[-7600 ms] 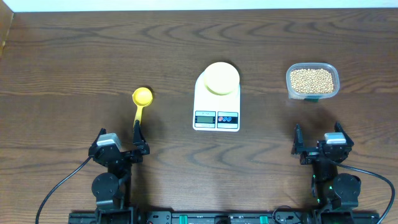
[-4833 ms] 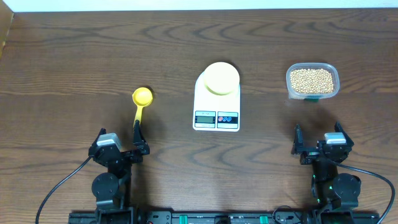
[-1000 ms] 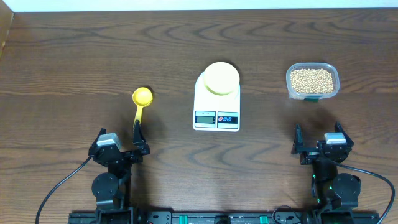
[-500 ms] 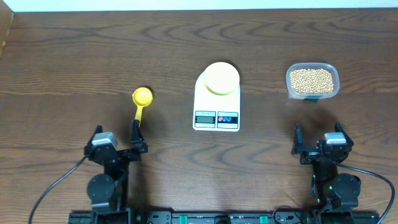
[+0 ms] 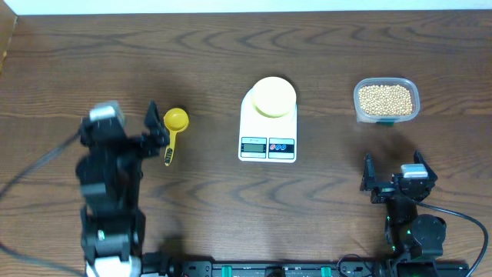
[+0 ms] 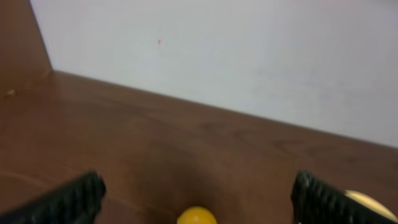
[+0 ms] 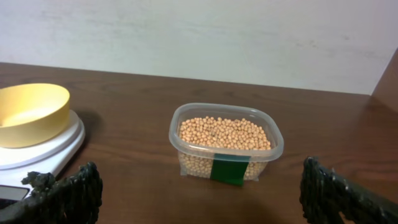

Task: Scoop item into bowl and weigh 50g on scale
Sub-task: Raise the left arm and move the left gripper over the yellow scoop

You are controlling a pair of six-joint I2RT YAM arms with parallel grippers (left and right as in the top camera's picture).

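Two end effectors are on my screens, both spread wide and both empty. The left end effector (image 5: 156, 129) hangs over the left half of the desk (image 5: 231, 46), just beside the yellow scoop (image 5: 176, 119). I cannot tell from above whether a finger touches it. In its own blurred wrist view, the left end effector (image 6: 198, 186) has the scoop's round head (image 6: 196, 217) low between the two dark fingers, at the bottom edge of the picture.

The right end effector (image 5: 393, 173) sits near the front edge on the right, with its fingers pointing toward the clear tub (image 5: 358, 106). Through its wrist camera, the right end effector (image 7: 200, 180) frames that tub (image 7: 184, 163) straight ahead. The tub stands apart from the fingers, carries a green label (image 7: 230, 172) on its front wall and is full of tan beans (image 7: 224, 134).

The beans (image 5: 385, 98) all lie in the tub. The pale-yellow bowl (image 5: 274, 97) rests on the rear part of the white scale (image 5: 267, 132) at mid-desk, and I see it empty from the right wrist, where the bowl (image 7: 28, 112) sits on the scale (image 7: 59, 148).
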